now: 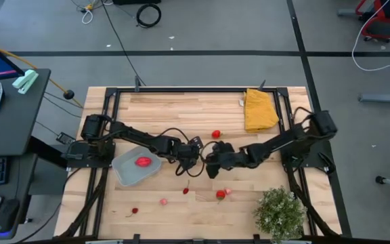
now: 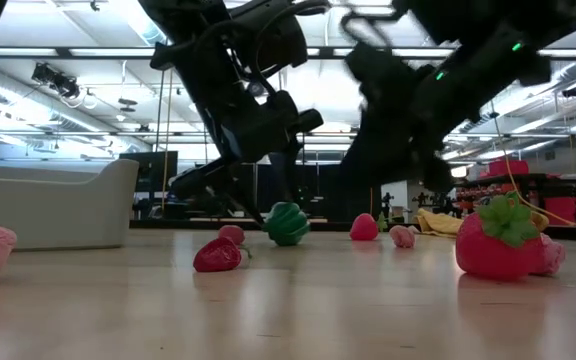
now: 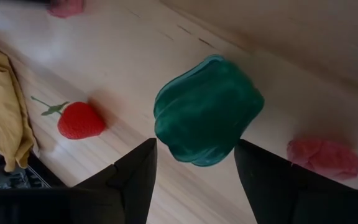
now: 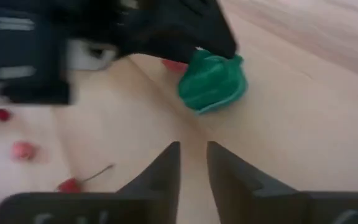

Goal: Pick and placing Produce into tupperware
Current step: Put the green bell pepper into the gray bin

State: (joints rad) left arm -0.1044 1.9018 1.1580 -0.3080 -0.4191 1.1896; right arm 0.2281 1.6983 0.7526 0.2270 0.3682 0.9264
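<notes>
A green pepper (image 3: 207,109) of the produce sits between the fingers of my left gripper (image 3: 196,144) near the table's middle (image 1: 196,154). It is low over the wood (image 2: 286,223). My right gripper (image 4: 193,149) is close beside it on the right (image 1: 210,166). Its fingers stand a narrow gap apart with nothing between them, and they point at the pepper (image 4: 213,81). The tupperware (image 1: 124,173) stands left of both grippers with one red piece (image 1: 142,161) inside. Other red and pink pieces lie loose on the table. My left gripper pinches the green pepper between its two fingertips, on the pepper's two opposite sides (image 3: 163,135) at the end nearest the gripper. The fingers slant down from the table's left. I cannot tell whether the pepper rests on the wood or hangs just clear of it.
A strawberry (image 1: 216,134) lies just beyond the grippers, and more pieces lie toward the near edge (image 1: 221,195) (image 1: 163,201) (image 1: 135,211). A yellow cloth (image 1: 259,108) lies at the far right. A bushy green plant (image 1: 279,213) stands at the near right.
</notes>
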